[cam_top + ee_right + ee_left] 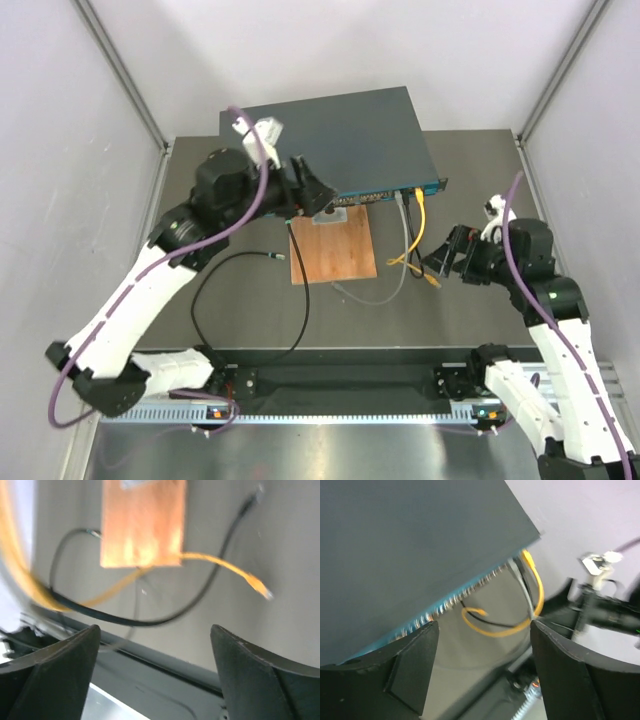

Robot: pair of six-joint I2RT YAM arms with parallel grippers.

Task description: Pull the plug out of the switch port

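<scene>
The switch (330, 140) is a flat dark grey box at the back with a teal front strip (395, 191). A yellow cable (420, 205), a grey cable (402, 215) and a thin black one are plugged in at the strip's right end. My left gripper (312, 196) is open and empty, just in front of the strip's left part. In the left wrist view the switch (420, 550), its sockets (445, 611) and the yellow cable (532, 580) show beyond my open left gripper (482, 630). My right gripper (440, 256) is open and empty, right of the hanging cables.
A brown wooden board (333, 250) lies in front of the switch; it also shows in the right wrist view (142, 522). The yellow cable's free plug (260, 587) and a black cable (125, 619) lie on the table. A black cable loop (215, 300) lies at the left.
</scene>
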